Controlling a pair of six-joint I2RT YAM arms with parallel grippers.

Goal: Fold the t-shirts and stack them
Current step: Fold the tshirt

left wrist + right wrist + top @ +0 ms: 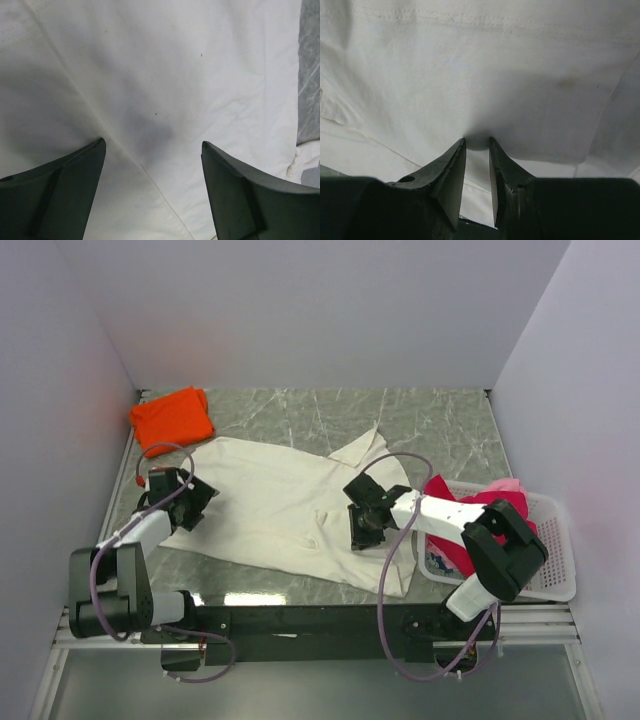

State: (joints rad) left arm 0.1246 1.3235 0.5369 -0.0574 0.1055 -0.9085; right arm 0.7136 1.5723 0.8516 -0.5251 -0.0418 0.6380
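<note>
A large cream cloth t-shirt (270, 505) is spread, partly rumpled, across the middle of the grey-green marble-patterned worktop (440, 430). It reaches from close to the left edge towards the near right, where one corner lies just beside a white plastic lattice basket (555, 540). One flap of the cloth is turned up towards the far edge.

The left fingers (60, 190) are held wide apart above the left part of this t-shirt. In the left wrist view only smooth cream cloth with a diagonal seam is seen between them, and nothing is gripped. A strip of bare worktop is seen at the right side of that view.

The right fingers (445, 180) are set on the right part of the same t-shirt, towards the near edge. They are drawn close together, and a small pucker of the cream cloth is pinched between their tips. A stitched hem is seen running across the top of the right wrist view.

A bright orange folded cloth t-shirt (172, 418) is placed in the far left corner of the worktop, close beside the cream one.

The basket is set against the right edge, near the near right corner. A crimson-red cloth t-shirt (440, 490) and a pale pink cloth t-shirt (505, 485) are heaped in it, unfolded, the red one spilling over its left rim.
</note>
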